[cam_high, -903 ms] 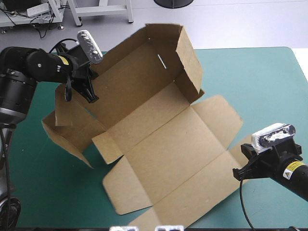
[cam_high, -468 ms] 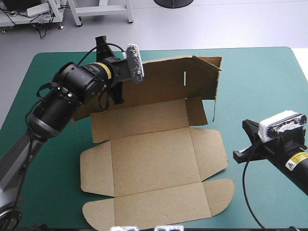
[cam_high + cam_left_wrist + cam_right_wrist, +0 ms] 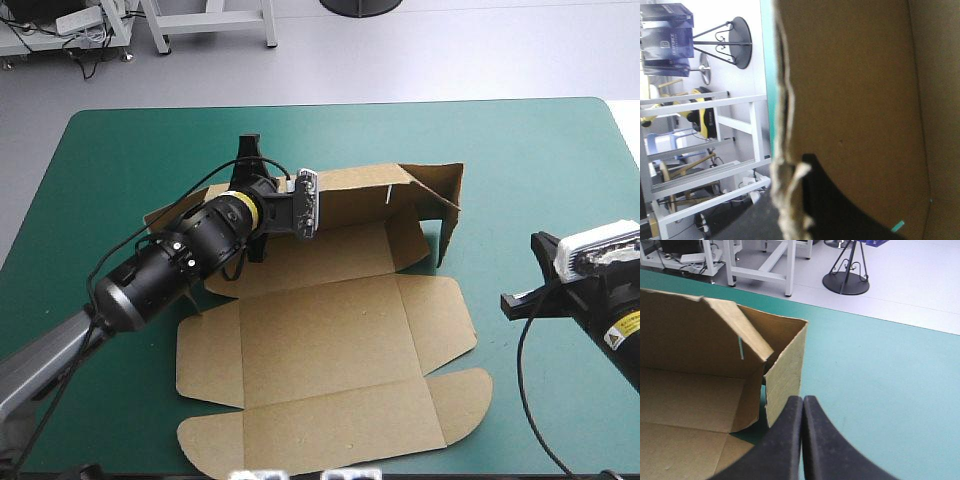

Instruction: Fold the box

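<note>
Black fingers of the left gripper (image 3: 796, 195) are clamped on the rear wall of the box (image 3: 330, 340), and its wrist view shows both fingers, one on each side of the board's ragged edge. Just before, that arm held the sheet tilted up; now the base lies flat mid-table on the teal-green cover (image 3: 520, 140), with the rear wall standing toward the far edge, so wall-raising has probably begun. The right gripper (image 3: 802, 407), fingers together on nothing, sits near the table's right edge. Its wrist view shows the wall's end flap turned inward. Only the high view shows the near flaps lying flat.
</note>
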